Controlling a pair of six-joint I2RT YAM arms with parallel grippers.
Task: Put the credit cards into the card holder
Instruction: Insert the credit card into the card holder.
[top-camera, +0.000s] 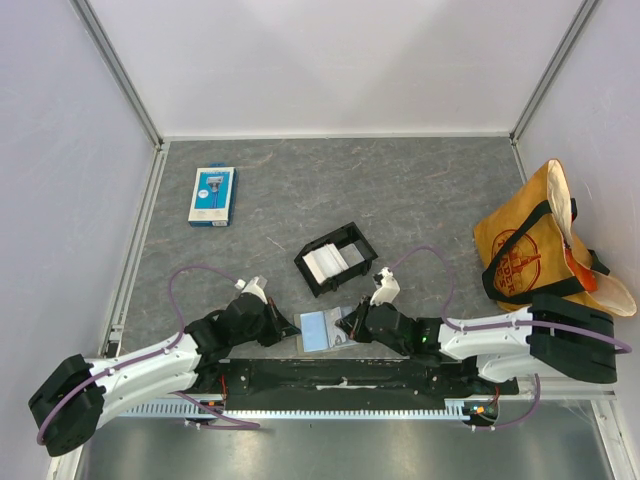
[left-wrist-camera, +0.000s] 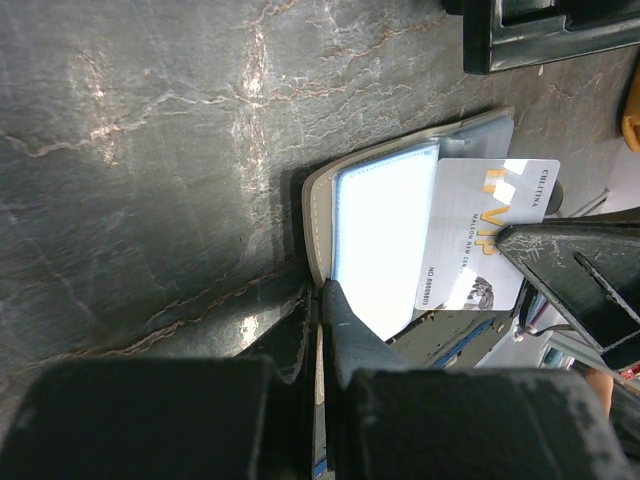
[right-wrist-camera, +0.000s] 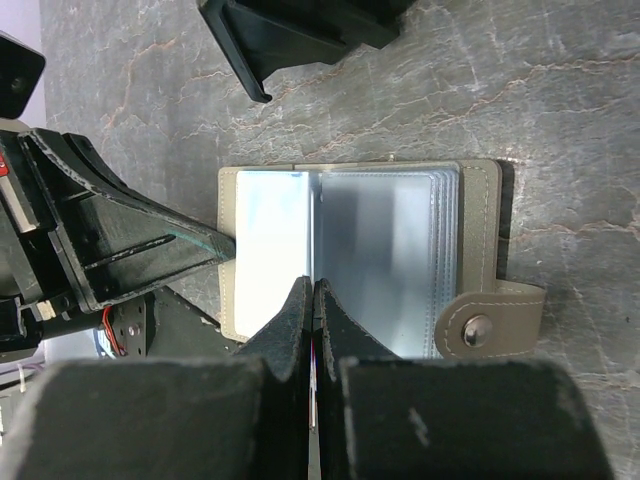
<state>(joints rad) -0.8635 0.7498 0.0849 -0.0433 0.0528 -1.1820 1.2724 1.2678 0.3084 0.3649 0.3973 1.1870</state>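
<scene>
Jaws of the right gripper (right-wrist-camera: 313, 290) are closed on one white credit card (left-wrist-camera: 480, 215), held edge-on, its leading edge meeting the clear pockets of the open card holder (right-wrist-camera: 487, 230). Left gripper (left-wrist-camera: 320, 295) is clamped on the holder's left cover edge. Holder lies flat on the table (top-camera: 420, 190). More credit cards (top-camera: 326, 262) sit in the black tray (top-camera: 358, 250) just beyond.

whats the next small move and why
Probably slide the card further into the holder: the right gripper is shut on it, most of it sticks out of the clear pocket, and the left gripper sits at the holder's edge.
</scene>
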